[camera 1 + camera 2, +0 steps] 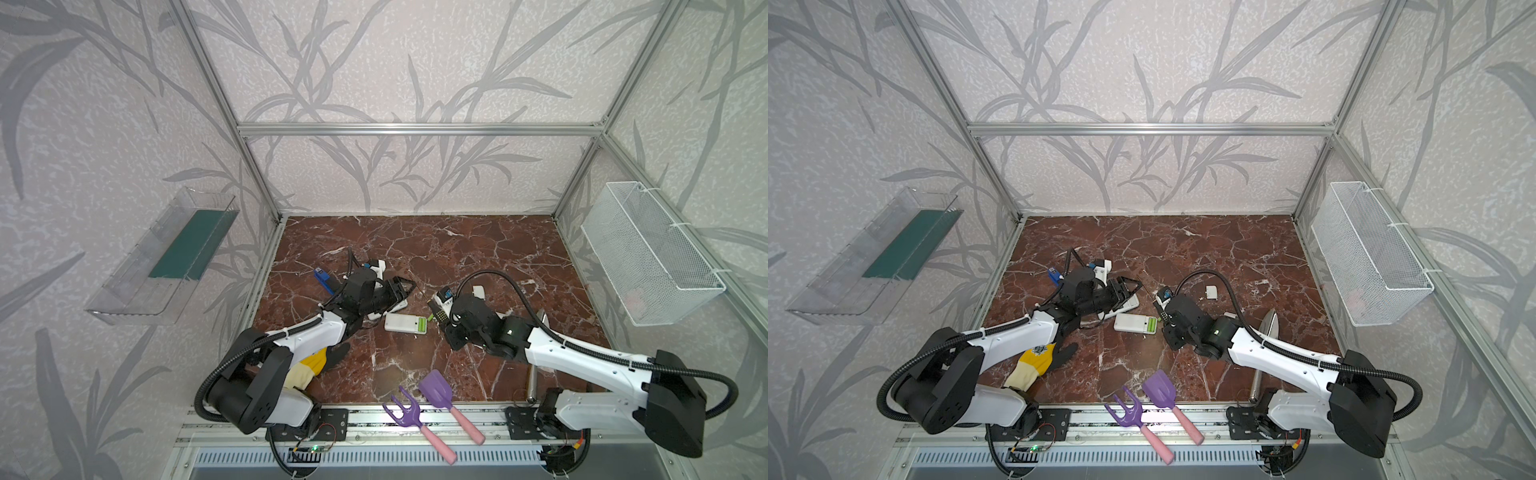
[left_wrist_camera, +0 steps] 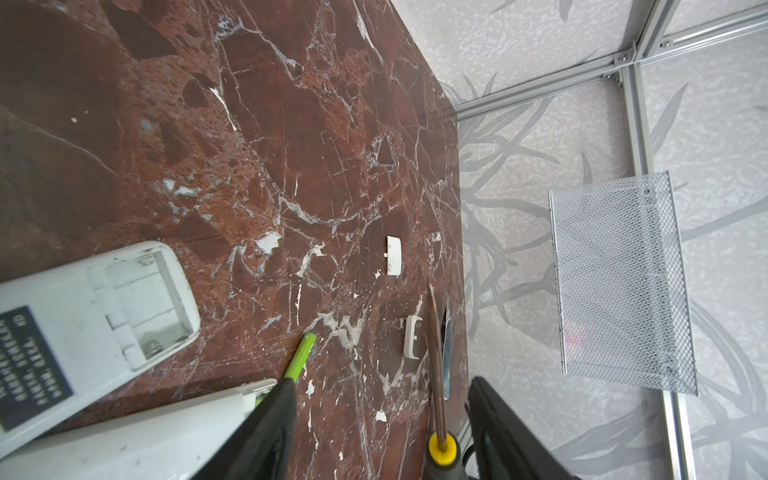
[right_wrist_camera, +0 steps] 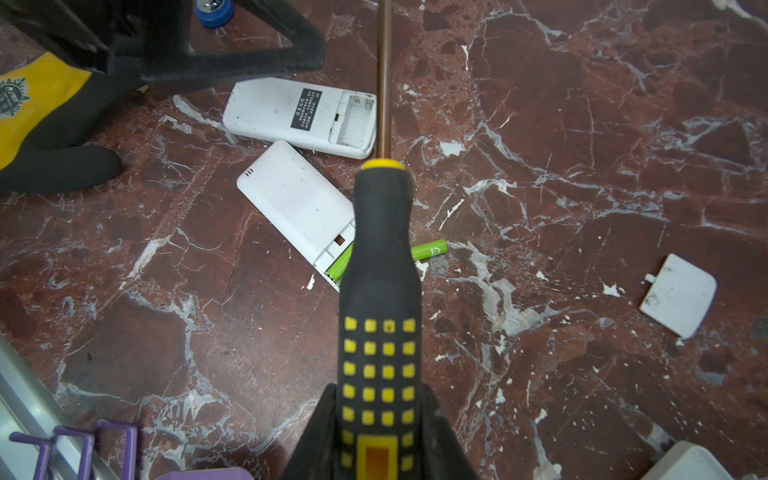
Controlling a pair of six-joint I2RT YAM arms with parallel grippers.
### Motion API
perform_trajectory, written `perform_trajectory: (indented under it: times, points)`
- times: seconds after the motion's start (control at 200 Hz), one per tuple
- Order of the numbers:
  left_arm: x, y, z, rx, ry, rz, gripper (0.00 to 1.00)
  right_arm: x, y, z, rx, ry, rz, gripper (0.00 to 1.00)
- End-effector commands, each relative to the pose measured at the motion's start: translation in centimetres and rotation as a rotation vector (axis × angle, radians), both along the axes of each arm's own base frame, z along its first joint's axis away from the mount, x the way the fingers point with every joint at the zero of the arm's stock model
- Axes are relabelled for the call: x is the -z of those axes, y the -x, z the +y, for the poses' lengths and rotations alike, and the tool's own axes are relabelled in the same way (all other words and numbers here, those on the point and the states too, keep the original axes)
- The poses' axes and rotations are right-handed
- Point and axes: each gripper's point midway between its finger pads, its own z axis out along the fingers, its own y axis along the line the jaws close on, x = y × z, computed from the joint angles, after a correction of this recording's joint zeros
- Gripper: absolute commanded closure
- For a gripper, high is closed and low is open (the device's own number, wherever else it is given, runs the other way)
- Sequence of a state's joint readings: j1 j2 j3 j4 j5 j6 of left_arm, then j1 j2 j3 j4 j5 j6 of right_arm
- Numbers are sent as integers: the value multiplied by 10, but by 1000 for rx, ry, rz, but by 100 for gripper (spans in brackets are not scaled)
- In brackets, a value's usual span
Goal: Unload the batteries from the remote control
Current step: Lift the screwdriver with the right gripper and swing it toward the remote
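Batteries (image 3: 338, 266): green, lay crosswise in the open end of the unlabelled remote (image 3: 295, 199), with a loose battery (image 3: 430, 249) on the desk (image 3: 582, 166) just beside. Right claw (image 3: 380, 415), clamping a screwdriver (image 3: 380, 232), hung directly over them, the nearer arm; left claw (image 2: 382, 386) stood open, empty.

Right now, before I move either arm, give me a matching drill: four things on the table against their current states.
Things:
1 screwdriver
2 labelled remote
3 plain remote
4 battery cover

States:
A bay empty
B lime-green batteries in its bay
C lying loose on the marble, off both remotes
D held in the right gripper jaws

Pairs: 1-D, 2-A, 3-B, 4-C
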State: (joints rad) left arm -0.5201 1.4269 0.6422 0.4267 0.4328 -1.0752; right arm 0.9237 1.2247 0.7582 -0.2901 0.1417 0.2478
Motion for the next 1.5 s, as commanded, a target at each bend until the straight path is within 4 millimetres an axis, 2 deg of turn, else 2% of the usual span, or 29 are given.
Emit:
perform_trajectory:
  times: [0.0, 0.285, 0.39, 0.57, 0.66, 0.825, 0.905, 1.02, 1.24, 1.4, 1.5]
  points:
    - [-29, -13, -8, -25, 60, -81, 39, -18, -2, 5, 8, -31, -30, 100]
    - [-28, -19, -14, -30, 60, -78, 63, -24, -1, 13, -12, -15, -54, 100]
    - [-25, -19, -15, -28, 64, -71, 69, -28, -2, 16, -17, -12, -68, 100]
    - [-23, -20, -16, -34, 67, -64, 88, -27, -2, 20, -27, 0, -73, 100]
    - [-22, -20, -16, -35, 71, -60, 100, -27, -2, 22, -30, 0, -73, 100]
    - [-26, -22, -16, -50, 114, -72, 100, -28, -4, 24, -29, -25, -88, 100]
    - [-31, -22, -17, -56, 142, -81, 100, -30, -3, 24, -33, -59, -113, 88]
    - [-43, -23, -18, -60, 190, -94, 100, -41, -2, 13, -9, -96, -161, 72]
    - [-71, -23, -14, -103, 320, -103, 100, -75, 4, 9, -66, -212, -203, 58]
    - [-76, -22, -9, -137, 354, -51, 100, -95, -1, 1, -77, -273, -221, 46]
    - [-72, -22, -6, -158, 352, 18, 100, -101, -5, -8, -65, -287, -243, 40]
